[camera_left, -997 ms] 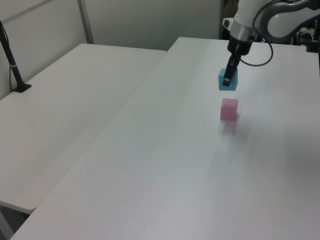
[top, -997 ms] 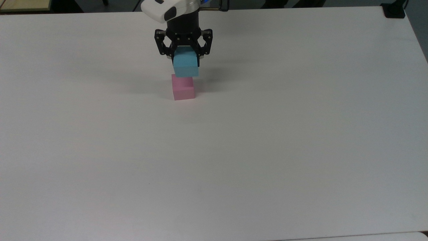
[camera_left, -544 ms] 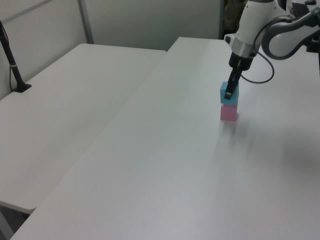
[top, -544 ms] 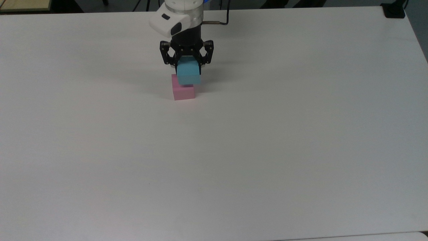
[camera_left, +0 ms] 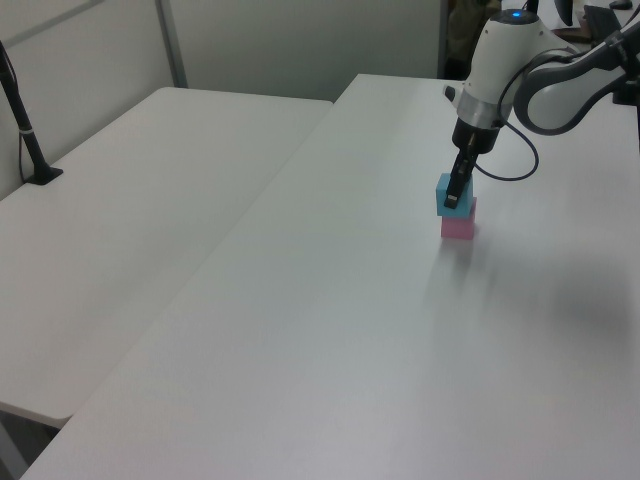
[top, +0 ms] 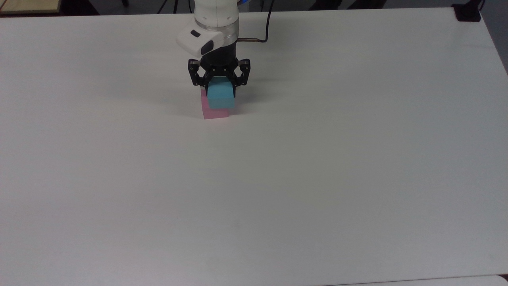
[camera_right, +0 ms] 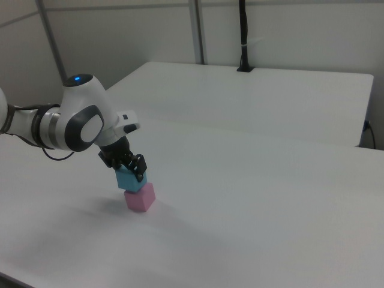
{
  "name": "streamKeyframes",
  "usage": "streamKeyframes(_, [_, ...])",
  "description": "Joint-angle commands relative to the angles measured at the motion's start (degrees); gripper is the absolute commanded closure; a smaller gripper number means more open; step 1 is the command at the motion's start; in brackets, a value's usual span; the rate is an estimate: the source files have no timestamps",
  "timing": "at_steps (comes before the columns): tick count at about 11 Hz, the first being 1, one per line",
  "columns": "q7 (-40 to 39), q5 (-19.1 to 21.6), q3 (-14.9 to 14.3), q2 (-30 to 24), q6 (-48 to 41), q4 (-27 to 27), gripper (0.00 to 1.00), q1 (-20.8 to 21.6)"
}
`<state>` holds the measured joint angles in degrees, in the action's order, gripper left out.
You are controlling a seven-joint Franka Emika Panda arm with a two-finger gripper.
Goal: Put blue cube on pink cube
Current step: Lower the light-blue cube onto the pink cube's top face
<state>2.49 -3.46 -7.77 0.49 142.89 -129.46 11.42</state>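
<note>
The placing step is in hand: the end effector [top: 219, 85] grips the blue cube [top: 220, 97], which sits on or just above the pink cube [top: 211, 113] on the white surface [top: 278, 178] (contact is hard to judge). In the top view it looks offset toward the top view's right. The next move, I judge, calls for alignment, then release. The arm reaches down, wrist tilted slightly.

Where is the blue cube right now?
The blue cube sits on top of the pink cube, near the far edge of the white table in the top view, with the gripper shut on it.
</note>
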Motion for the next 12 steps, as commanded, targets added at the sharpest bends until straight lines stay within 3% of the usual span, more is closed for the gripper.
streamKeyframes(1, [-0.2,-1.1,-2.1,-0.6,1.3,-0.3,0.62,-0.2])
streamKeyframes(5, [-2.3,-1.1,-4.4,-0.6,1.5,-0.4,0.62,-0.2])
streamKeyframes(12, [-1.5,-1.1,-4.4,-0.8,1.2,-0.4,0.61,1.2])
